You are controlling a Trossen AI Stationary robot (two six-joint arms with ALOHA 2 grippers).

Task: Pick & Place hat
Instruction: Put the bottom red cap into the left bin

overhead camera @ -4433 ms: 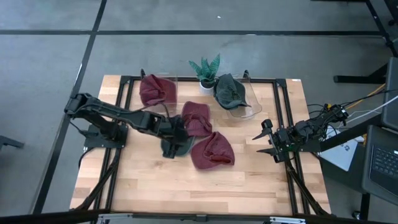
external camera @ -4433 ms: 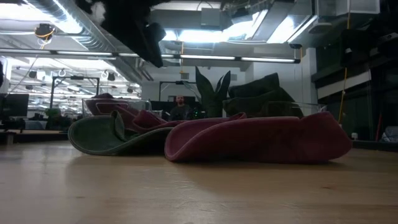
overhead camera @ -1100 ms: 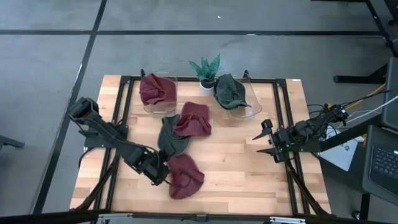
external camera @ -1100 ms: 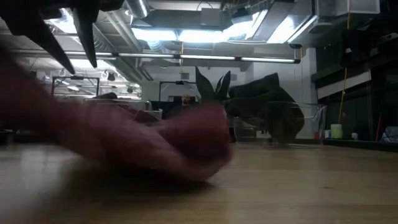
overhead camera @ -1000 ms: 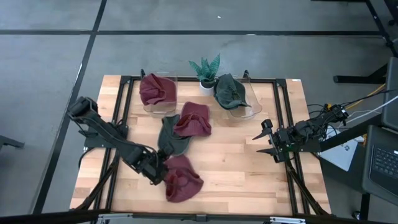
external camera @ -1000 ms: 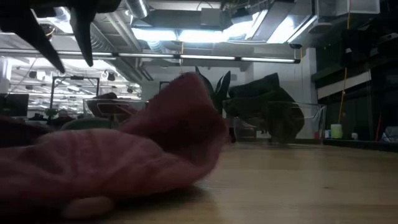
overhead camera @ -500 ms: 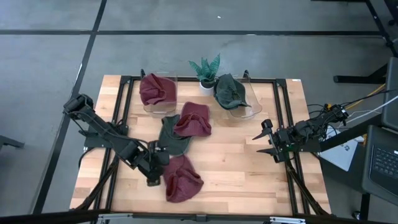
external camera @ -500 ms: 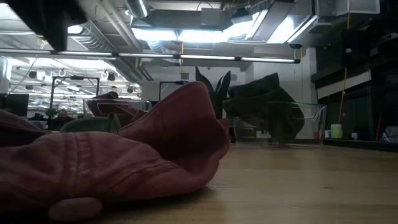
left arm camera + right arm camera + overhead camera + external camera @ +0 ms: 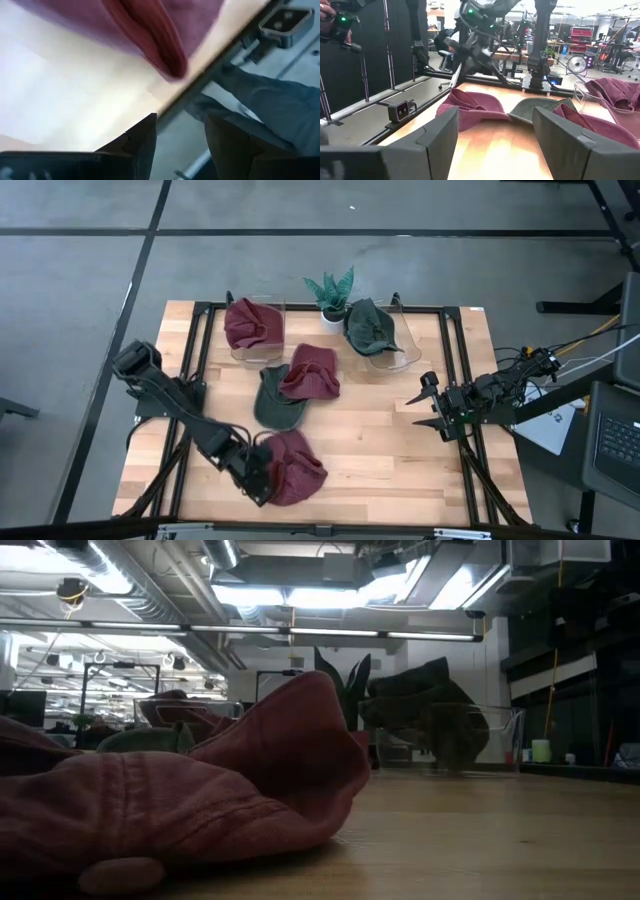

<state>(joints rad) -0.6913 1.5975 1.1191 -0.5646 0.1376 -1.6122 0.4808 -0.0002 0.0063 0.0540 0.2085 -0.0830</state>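
Your inventory, with progress judged from how things lie now.

- Maroon cap (image 9: 296,467), near front edge of the table (image 9: 400,470): loose, crumpled, lying flat. Nothing has hold of it. It fills the near left of the low view (image 9: 180,790).
- Green cap (image 9: 274,402), mid-table: lying flat, its far edge tucked under a second maroon cap (image 9: 313,372).
- Left clear bin (image 9: 256,352), at the back: holds one maroon cap (image 9: 250,323). This one looks placed.
- Right clear bin (image 9: 398,352), at the back: holds one green cap (image 9: 370,323). This one looks placed too.
- Potted plant (image 9: 331,293), between the bins: not part of the job.

Tally: you have two caps binned and three still on the table, so the sort looks a bit under half done.

- Left end effector (image 9: 262,473): arm stretched low along the table's left side towards the front, tip just beside the front maroon cap's left edge. Its wrist view shows the fingers (image 9: 142,140) parted with only table edge and floor between them and the cap (image 9: 160,30) ahead; it holds nothing.
- Right end effector (image 9: 425,404): parked at the table's right edge, pointing inward, fingers (image 9: 437,135) spread wide, empty.
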